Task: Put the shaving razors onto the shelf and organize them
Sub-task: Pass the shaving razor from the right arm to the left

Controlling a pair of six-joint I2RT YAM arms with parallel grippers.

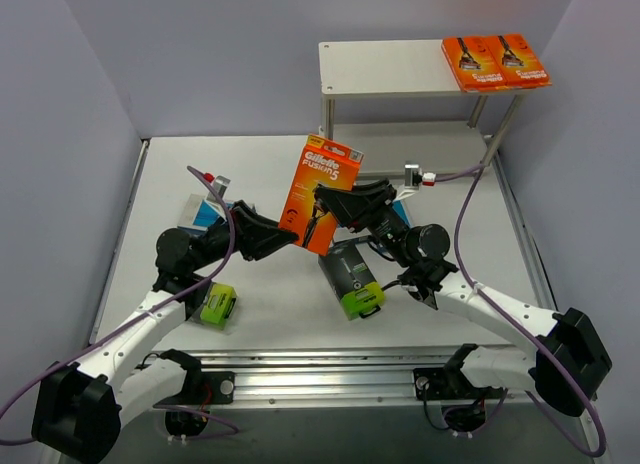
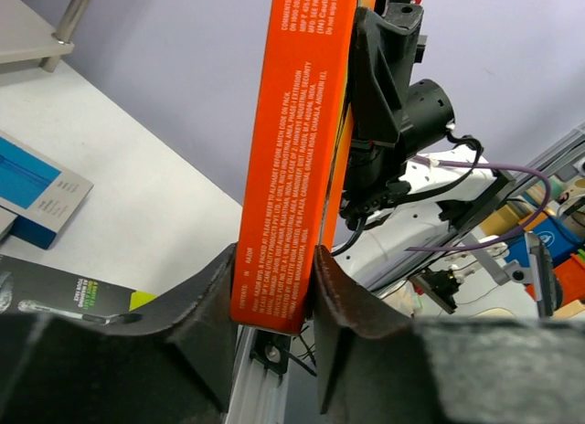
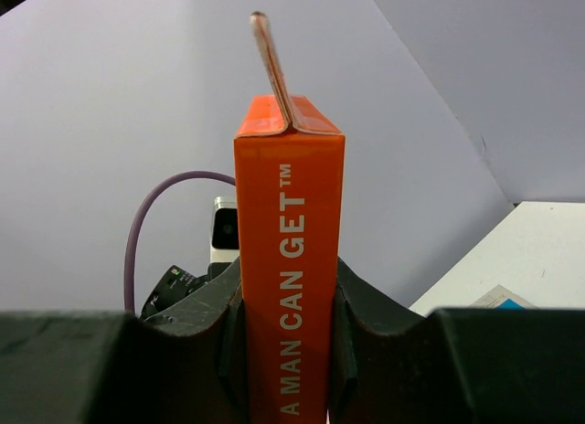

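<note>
An orange razor pack is held in the air above the middle of the surface, tilted, with its hang tab uppermost. It is gripped from two sides. The left tool is closed on its lower edge at 7 o'clock; in the left wrist view both fingers are pressed against the pack's broad faces. The right tool is clamped on the pack from 4 o'clock, and in the right wrist view the pack is seen squeezed between the two pads.

The shelf is placed at 1 o'clock from the held pack, at the far edge of the surface. Two orange packs are laid flat side by side at the 3 o'clock end of its top board.

A black pack with a lime-green end is lying on the surface at 5 o'clock from the held pack. A second black pack is partly hidden under the left arm at 8 o'clock. Light blue packs are seen at 9 o'clock, partly covered.
</note>
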